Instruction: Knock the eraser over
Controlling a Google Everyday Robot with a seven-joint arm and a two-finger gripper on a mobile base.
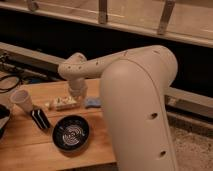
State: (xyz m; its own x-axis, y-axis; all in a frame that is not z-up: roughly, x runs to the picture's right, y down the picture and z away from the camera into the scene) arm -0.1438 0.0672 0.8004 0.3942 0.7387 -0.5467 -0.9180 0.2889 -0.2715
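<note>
A wooden table (30, 150) fills the lower left. On it lies a dark oblong block with a pale stripe (40, 119), which I take to be the eraser, between a white cup (20, 100) and a black bowl (71, 132). My white arm reaches in from the right and bends down at the table's back. My gripper (75, 95) hangs there, shut, just above and behind a pale packet (62, 103). It is apart from the eraser, up and to the right of it. Nothing shows in its grip.
A small blue thing (92, 102) lies right of the packet. Black cables (10, 82) sit at the far left. A ledge and dark wall run behind the table. My bulky upper arm (140, 110) hides the table's right side.
</note>
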